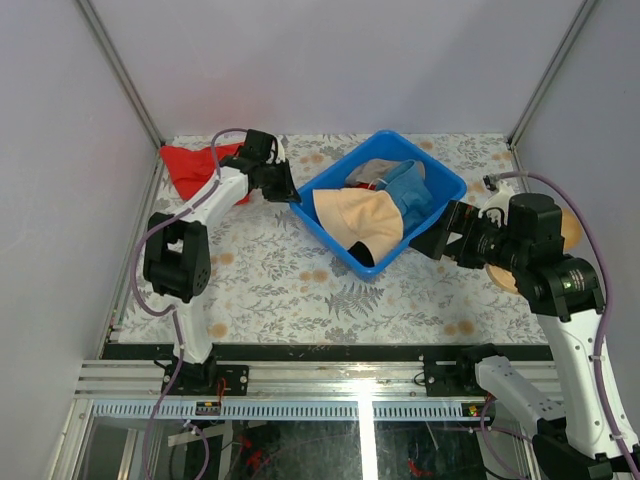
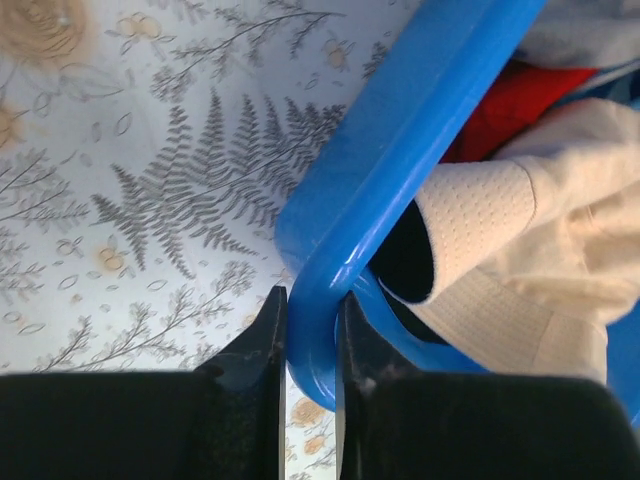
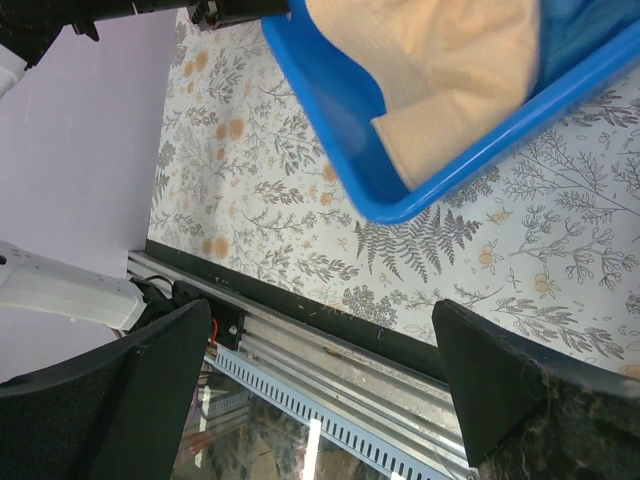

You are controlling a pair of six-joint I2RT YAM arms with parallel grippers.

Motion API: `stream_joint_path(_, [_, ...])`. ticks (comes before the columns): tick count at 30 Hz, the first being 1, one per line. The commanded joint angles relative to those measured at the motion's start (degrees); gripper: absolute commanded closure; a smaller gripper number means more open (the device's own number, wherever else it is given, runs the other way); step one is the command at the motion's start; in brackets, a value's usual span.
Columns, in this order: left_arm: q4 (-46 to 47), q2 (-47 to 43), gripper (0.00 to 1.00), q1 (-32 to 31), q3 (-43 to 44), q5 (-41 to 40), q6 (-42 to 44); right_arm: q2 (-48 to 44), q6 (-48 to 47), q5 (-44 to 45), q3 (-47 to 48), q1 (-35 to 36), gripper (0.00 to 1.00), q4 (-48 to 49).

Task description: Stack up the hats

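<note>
**A:** Gripping anything, the left pincer (image 2: 310, 335)?

**B:** Yep, clamped on the rim of the blue bin (image 2: 400, 150), peach hat (image 2: 520, 230) just inside past it. The right pincer (image 3: 320, 330) gapes open, hat ahead.

Left end effector (image 2: 311, 325) clamped; right end effector (image 3: 320, 325) wide apart.

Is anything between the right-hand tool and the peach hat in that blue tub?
Yes. The right tool is open outside the blue tub, and the tub's wall rises between it and the peach hat lying inside. Reaching over the rim would probably clear it.
</note>
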Motion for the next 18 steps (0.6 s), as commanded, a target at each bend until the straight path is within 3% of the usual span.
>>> stream_joint_path(1, [-0.76,2.49,1.0,0.04,4.83,-2.23,-1.76,-0.44,-1.27,-0.57,-0.12,0.25,0.01,-1.18])
stream_joint_path(7, [-3.22,0.59,1.0,0.97,4.61,-2.18,-3.33,-0.45,-1.32,-0.53,-1.47,0.32,0.01,-0.84])
stream_joint_path(13, [0.39,-14.59,1.0,3.08,-13.1,-6.49,-10.2,0.11,-1.26,-0.23,-2.46,0.26,0.01,0.13])
stream_joint_path(18, [5.41,-23.29,1.0,12.04,-23.13,-4.04,-19.38,0.76,0.14,-1.86,-4.73,0.31,0.0,3.14])
